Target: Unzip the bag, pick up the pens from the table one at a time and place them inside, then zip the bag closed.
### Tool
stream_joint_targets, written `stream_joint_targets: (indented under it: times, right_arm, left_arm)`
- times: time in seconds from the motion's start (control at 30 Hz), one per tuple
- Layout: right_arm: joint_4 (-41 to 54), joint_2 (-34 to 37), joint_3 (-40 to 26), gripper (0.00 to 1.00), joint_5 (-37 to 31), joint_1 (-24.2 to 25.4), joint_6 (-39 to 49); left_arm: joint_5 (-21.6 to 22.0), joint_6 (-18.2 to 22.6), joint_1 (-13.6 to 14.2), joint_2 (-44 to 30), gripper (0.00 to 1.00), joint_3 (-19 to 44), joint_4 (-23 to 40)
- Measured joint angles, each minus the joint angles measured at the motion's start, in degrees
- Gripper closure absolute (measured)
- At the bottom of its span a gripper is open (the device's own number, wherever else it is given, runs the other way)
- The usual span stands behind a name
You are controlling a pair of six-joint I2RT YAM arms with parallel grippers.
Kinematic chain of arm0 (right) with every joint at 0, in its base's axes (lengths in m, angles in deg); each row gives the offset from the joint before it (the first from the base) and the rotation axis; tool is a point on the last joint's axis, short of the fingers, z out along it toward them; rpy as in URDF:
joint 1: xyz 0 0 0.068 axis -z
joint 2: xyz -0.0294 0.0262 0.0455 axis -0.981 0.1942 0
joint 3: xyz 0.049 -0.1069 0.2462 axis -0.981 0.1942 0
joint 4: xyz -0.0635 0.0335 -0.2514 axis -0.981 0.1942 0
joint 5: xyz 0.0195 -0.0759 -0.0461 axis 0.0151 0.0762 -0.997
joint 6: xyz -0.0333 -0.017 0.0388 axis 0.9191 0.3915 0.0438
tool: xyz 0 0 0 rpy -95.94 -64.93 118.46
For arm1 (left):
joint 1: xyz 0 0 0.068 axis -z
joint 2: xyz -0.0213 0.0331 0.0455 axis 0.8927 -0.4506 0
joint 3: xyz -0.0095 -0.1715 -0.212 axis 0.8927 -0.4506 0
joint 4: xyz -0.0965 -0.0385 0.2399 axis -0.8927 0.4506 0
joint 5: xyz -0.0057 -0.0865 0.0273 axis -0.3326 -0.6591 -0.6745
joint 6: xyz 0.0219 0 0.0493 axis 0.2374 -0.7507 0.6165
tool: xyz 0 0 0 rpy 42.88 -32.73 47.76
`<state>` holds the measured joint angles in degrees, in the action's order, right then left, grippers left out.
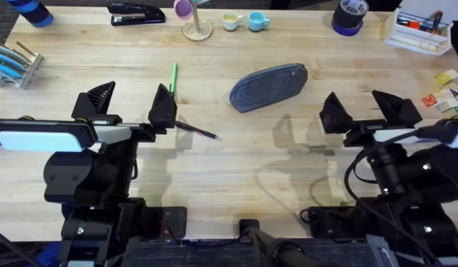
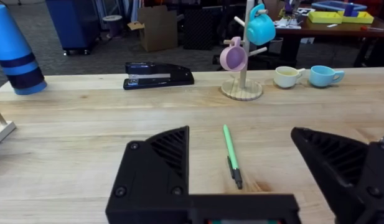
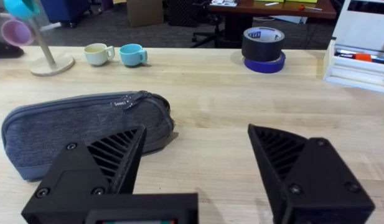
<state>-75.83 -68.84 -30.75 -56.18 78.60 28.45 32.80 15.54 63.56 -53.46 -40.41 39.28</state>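
The grey-blue bag [image 1: 269, 87] lies slantwise on the table [image 1: 236, 167], right of centre, with its zip shut; the zip pull [image 3: 126, 102] sits near one end of the bag [image 3: 73, 130]. The green pen [image 1: 173, 76] lies left of the bag, pointing away from me. The black pen [image 1: 197, 130] lies nearer, just right of my left gripper [image 1: 131, 104]. That gripper is open and empty, with the green pen [image 2: 229, 152] ahead between its fingers. My right gripper [image 1: 364, 110] hangs open and empty to the right of the bag.
Along the far edge stand a black stapler [image 1: 136, 13], a mug tree [image 1: 197, 28], two small cups [image 1: 243, 21], a tape roll [image 1: 349, 16] and a white tray [image 1: 418, 30]. A blue bottle [image 1: 32, 11] and a rack [image 1: 13, 63] are at far left, letter tiles [image 1: 447, 93] at right.
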Motion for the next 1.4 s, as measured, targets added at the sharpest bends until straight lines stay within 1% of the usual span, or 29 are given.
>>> stream_joint_targets:
  times: [0.57,0.7,0.8,0.9,1.03,1.13,1.17,1.4]
  right_arm:
    - [0.3,0.0,0.0,0.005,0.0,0.0,0.0]
    - [0.2,0.0,0.0,0.005,0.0,0.0,0.0]
    - [0.3,0.0,-0.1,0.006,0.0,0.0,-0.3]
    - [1.6,0.0,-0.9,0.006,-0.1,0.0,-0.4]
    - [5.1,1.2,-5.3,0.005,-0.1,0.0,-0.4]
    - [5.9,3.5,-9.8,0.005,0.0,0.0,-0.4]
    - [5.9,6.4,-13.7,0.005,0.0,0.0,-0.4]
    - [6.1,16.6,-21.2,0.005,1.0,0.0,-0.5]
  left_arm:
    - [0.0,0.0,0.0,0.0,0.007,0.0,0.0]
    - [0.0,0.0,0.0,0.0,0.007,0.0,-0.9]
    - [0.0,0.0,0.0,0.0,0.007,0.2,0.4]
    - [0.0,0.1,0.0,0.0,0.008,2.1,3.8]
    - [-0.1,1.1,0.0,-1.5,0.008,9.0,9.0]
    - [-1.1,2.7,0.0,-5.5,0.008,16.0,12.4]
    - [-1.8,3.6,0.0,-11.5,0.008,22.4,15.6]
    - [-3.3,4.5,0.0,-30.3,0.007,36.7,20.3]
